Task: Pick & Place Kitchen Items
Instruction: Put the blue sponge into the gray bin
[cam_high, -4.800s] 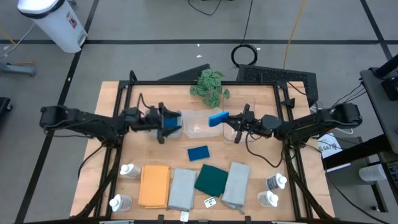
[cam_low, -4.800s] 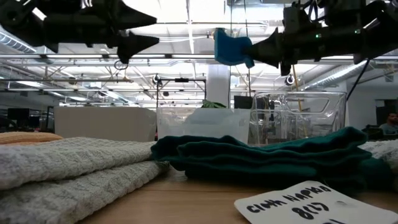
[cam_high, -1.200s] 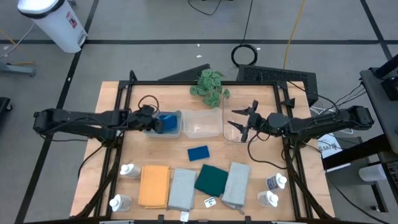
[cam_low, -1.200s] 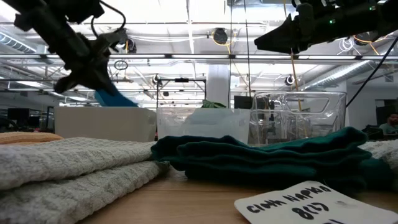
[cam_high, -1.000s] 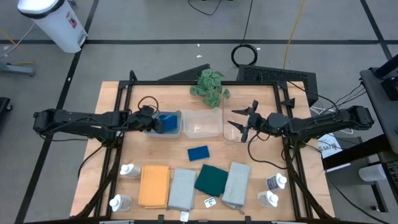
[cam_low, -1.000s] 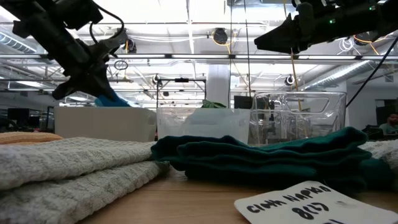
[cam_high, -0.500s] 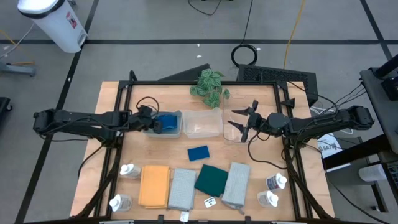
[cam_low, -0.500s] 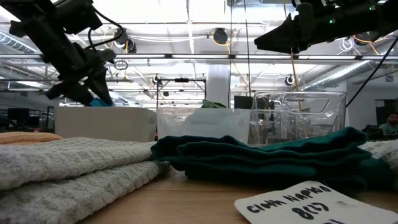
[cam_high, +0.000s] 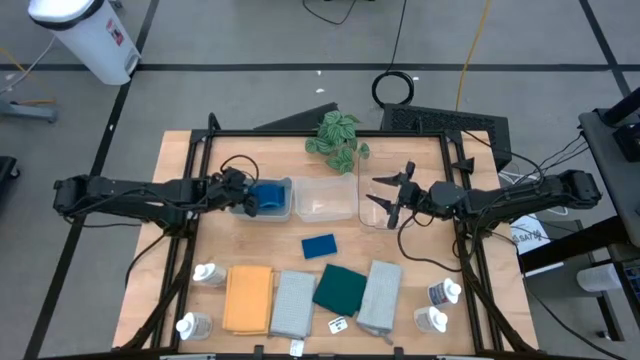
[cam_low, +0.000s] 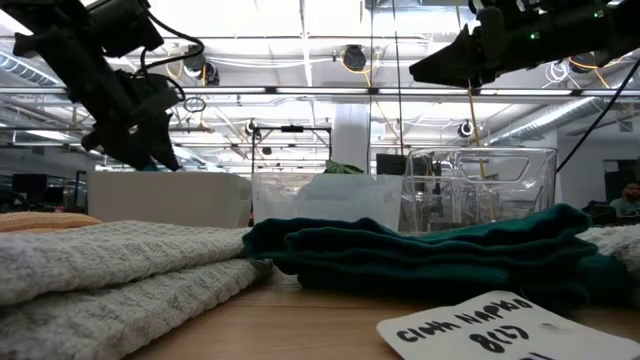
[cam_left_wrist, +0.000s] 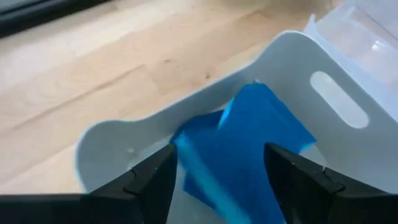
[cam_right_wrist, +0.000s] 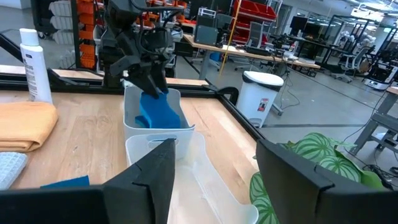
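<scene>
My left gripper (cam_high: 249, 198) hangs open over the left white bin (cam_high: 291, 203). Blue sponges (cam_left_wrist: 249, 143) lie inside the bin, between the fingers and apart from them. My right gripper (cam_high: 386, 200) waits open and empty above the right clear bin (cam_high: 371, 216). Another blue sponge (cam_high: 319, 246) lies flat on the table. Near the front edge lie folded cloths: orange (cam_high: 248, 298), grey (cam_high: 293, 303), dark green (cam_high: 340, 288) and grey (cam_high: 378, 293). White bottles stand at the front left (cam_high: 205, 273) and front right (cam_high: 445, 291).
An empty clear bin (cam_high: 325, 198) stands between the other two. A leafy plant (cam_high: 335, 135) sits at the far edge. A paper label (cam_high: 338, 324) lies by the cloths. Bare wood lies between the bins and the cloths.
My left gripper has opened and let go of a blue sponge, which now rests inside the left bin. The gripper has drawn back a little toward the table's left edge. My right gripper has opened and is now empty.
</scene>
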